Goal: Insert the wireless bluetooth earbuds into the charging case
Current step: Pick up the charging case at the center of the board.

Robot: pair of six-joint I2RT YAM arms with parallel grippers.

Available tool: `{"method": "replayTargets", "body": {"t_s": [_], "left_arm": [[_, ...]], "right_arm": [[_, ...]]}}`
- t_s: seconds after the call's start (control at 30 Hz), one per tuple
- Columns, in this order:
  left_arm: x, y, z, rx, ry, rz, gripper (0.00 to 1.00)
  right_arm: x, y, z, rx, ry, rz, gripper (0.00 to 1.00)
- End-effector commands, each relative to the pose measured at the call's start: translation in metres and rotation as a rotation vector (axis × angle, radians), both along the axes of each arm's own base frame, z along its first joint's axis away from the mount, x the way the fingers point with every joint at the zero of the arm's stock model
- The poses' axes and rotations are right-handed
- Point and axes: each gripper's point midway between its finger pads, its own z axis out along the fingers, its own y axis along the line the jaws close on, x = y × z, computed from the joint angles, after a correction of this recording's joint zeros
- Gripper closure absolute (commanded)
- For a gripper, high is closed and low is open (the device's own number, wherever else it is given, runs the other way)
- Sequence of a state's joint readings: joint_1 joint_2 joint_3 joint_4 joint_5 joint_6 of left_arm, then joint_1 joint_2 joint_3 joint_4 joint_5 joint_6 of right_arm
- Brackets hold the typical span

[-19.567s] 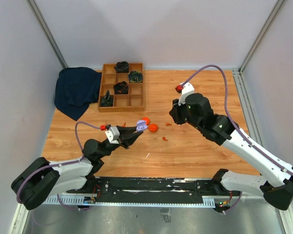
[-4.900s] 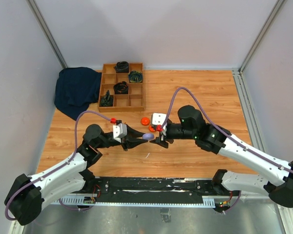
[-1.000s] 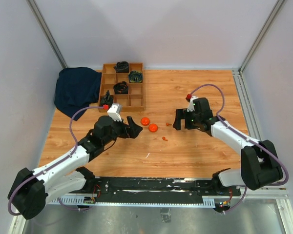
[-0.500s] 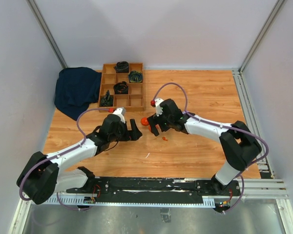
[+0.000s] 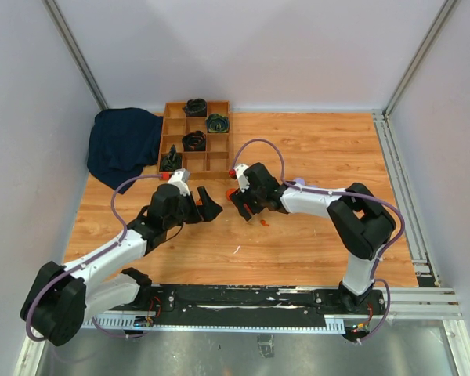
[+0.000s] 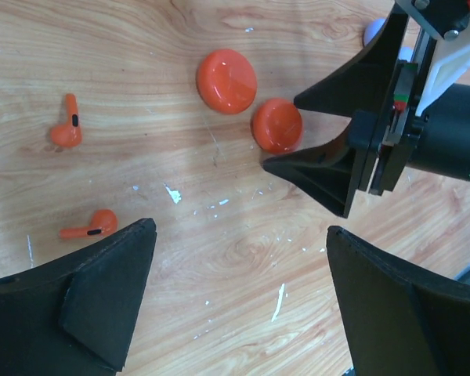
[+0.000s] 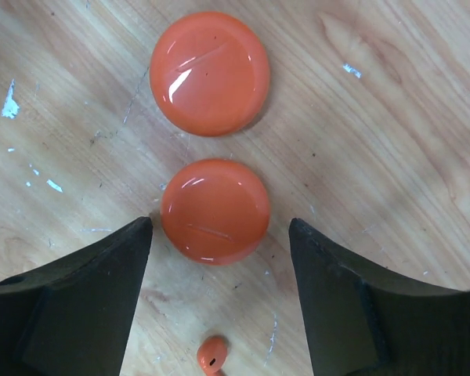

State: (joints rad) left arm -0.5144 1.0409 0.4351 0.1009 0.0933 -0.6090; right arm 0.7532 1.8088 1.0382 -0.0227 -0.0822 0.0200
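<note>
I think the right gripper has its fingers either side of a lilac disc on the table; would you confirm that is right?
Not quite: the disc is orange, not lilac. The right wrist view shows the right gripper with its fingers either side of that orange disc on the table.

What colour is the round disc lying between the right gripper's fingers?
The disc is plain glossy orange-red; the right wrist view shows it best.
</note>
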Motion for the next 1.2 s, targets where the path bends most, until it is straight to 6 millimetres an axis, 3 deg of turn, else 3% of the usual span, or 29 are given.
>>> {"method": "replayTargets", "body": {"t_s": [0.0, 0.2, 0.33, 0.57, 0.9, 1.17], "left_arm": [[-0.003, -0.004, 0.009, -0.072, -0.036, -0.03, 0.06], [-0.005, -0.007, 0.013, -0.128, -0.037, -0.048, 0.06], [-0.007, -0.01, 0.016, -0.154, -0.035, -0.065, 0.06], [-0.016, -0.021, 0.026, -0.214, -0.027, -0.14, 0.09], [-0.036, -0.041, 0.049, -0.275, -0.026, -0.318, 0.11], [-0.062, -0.059, 0.07, -0.363, 0.02, -0.518, 0.2]], "right_arm": [[0.002, 0.014, -0.001, 0.008, -0.03, 0.049, 0.3], [-0.001, 0.011, -0.008, 0.001, -0.036, 0.067, 0.47], [-0.005, 0.008, 0.0, 0.006, -0.05, 0.094, 0.53], [-0.031, 0.008, 0.033, 0.069, -0.072, 0.218, 0.55], [-0.068, 0.001, 0.095, 0.106, -0.204, 0.418, 0.53], [-0.096, 0.01, 0.139, 0.105, -0.342, 0.599, 0.51]]}}
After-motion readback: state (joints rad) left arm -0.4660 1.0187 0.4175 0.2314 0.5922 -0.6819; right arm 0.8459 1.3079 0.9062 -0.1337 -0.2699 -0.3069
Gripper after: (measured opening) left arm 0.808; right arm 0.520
